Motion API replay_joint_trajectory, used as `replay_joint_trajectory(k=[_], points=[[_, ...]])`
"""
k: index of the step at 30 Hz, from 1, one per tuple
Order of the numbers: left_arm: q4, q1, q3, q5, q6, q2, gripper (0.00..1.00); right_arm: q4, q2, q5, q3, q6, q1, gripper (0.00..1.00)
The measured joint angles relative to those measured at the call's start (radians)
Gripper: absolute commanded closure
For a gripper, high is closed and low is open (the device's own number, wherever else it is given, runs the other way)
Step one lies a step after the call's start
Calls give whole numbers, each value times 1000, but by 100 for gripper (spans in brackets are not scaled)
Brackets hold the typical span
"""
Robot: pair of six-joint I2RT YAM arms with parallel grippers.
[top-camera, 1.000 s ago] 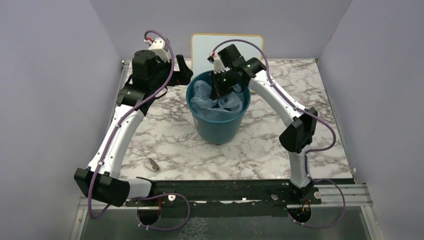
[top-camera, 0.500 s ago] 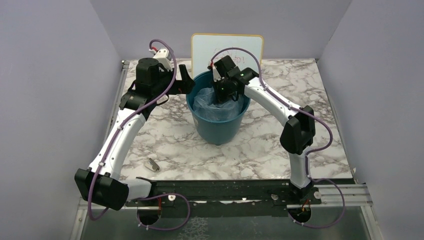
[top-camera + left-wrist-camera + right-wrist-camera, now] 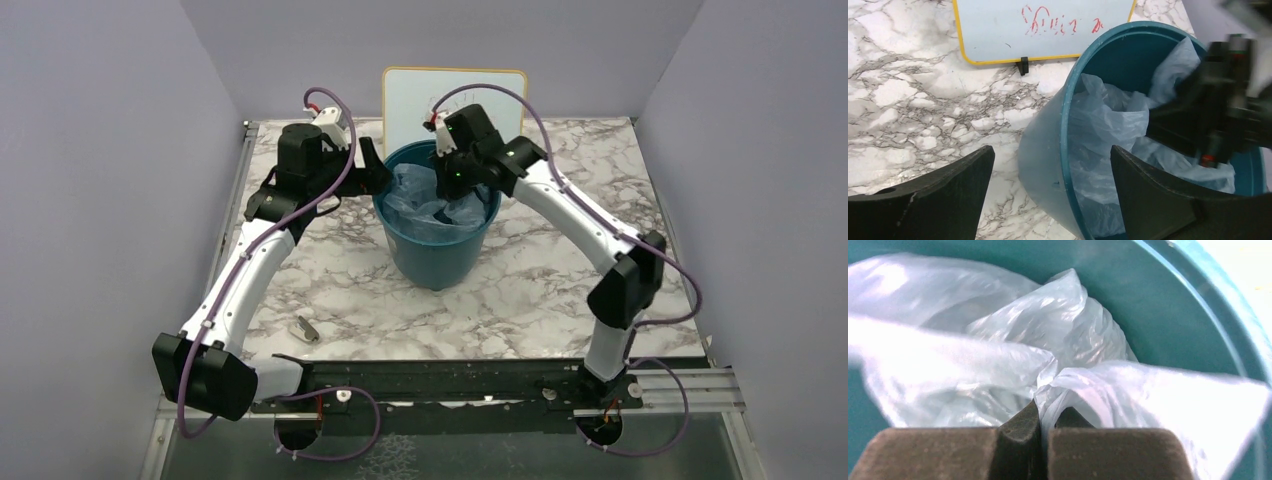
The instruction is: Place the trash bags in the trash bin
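Note:
The teal-blue trash bin (image 3: 437,255) stands upright at the table's middle back. The crinkly light-blue trash bag (image 3: 420,196) lies bunched inside it, seen too in the left wrist view (image 3: 1108,130) and the right wrist view (image 3: 1013,350). My right gripper (image 3: 447,183) reaches down into the bin and is shut on a fold of the bag (image 3: 1045,412). My left gripper (image 3: 377,172) is open at the bin's left rim (image 3: 1066,145), one finger (image 3: 948,185) outside the wall and the other finger (image 3: 1158,190) over the inside, not touching it.
A whiteboard (image 3: 453,92) with a yellow edge and red writing stands behind the bin, also in the left wrist view (image 3: 1043,27). A small grey object (image 3: 306,328) lies on the marble table (image 3: 520,290) at the front left.
My right gripper has lifted and pulled back slightly inside the bin, still pinching the bag. My left gripper has moved right, closer to the bin's left rim.

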Motion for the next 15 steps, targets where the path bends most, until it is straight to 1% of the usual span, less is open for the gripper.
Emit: replay_joint_trajectory(k=[4, 7, 11, 15], points=[[13, 0, -4, 8, -3, 0, 24, 89, -157, -53, -106, -28, 6, 99], [14, 0, -6, 17, -3, 0, 29, 128, -206, -111, -153, -51, 12, 99], [15, 0, -6, 40, -2, 0, 41, 124, -162, -160, -203, -67, 25, 99], [19, 0, -6, 67, -2, 0, 47, 61, -21, -160, -183, -89, 32, 100]])
